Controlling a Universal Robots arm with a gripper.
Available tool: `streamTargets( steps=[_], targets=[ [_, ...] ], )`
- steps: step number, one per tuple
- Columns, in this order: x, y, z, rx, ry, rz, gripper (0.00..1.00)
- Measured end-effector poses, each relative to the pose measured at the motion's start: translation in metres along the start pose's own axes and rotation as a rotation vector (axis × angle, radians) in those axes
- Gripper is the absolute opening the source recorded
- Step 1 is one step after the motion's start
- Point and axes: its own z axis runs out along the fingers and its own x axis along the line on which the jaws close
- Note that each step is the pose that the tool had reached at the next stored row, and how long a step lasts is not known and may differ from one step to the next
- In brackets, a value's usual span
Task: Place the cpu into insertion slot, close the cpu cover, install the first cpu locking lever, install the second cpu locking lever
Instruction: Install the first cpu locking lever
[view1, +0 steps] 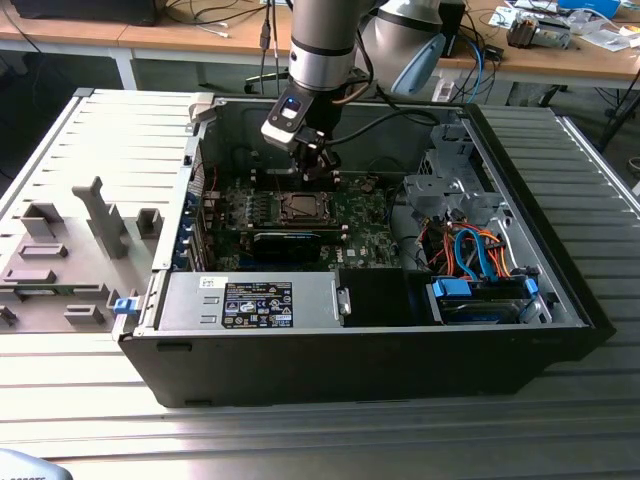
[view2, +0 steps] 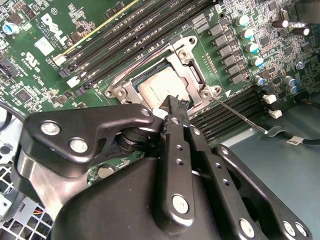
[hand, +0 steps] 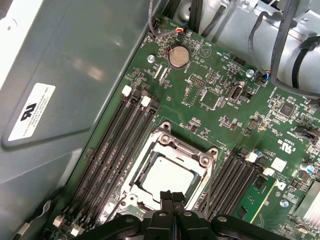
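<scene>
Your cpu (hand: 167, 175) lies flat in the insertion slot (view1: 300, 208) on the green motherboard (hand: 210, 100), toward the far side of the open case (view1: 350, 370). The cpu cover (hand: 200, 159) seems to lie down around it. The gripper (hand: 171, 196) hangs just over the cover's edge, its fingers (hand: 164, 198) pressed together on nothing. One locking lever (view2: 239, 115) sticks out loose. Expect thin, stiff, springy, slippery wire: push near its bent end and spare the fragile chip.

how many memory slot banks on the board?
2. One bank lies between the cpu and the grey case wall; the other lies on the cpu's opposite side. The gripper covers part of the motherboard, so more may be hidden.
</scene>
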Motion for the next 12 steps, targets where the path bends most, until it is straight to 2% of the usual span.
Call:
streamTargets(
  steps=[12],
  targets=[
    [0.0000, 0.0000, 0.0000, 0.0001, -0.0013, -0.021, 0.11]
  ],
)
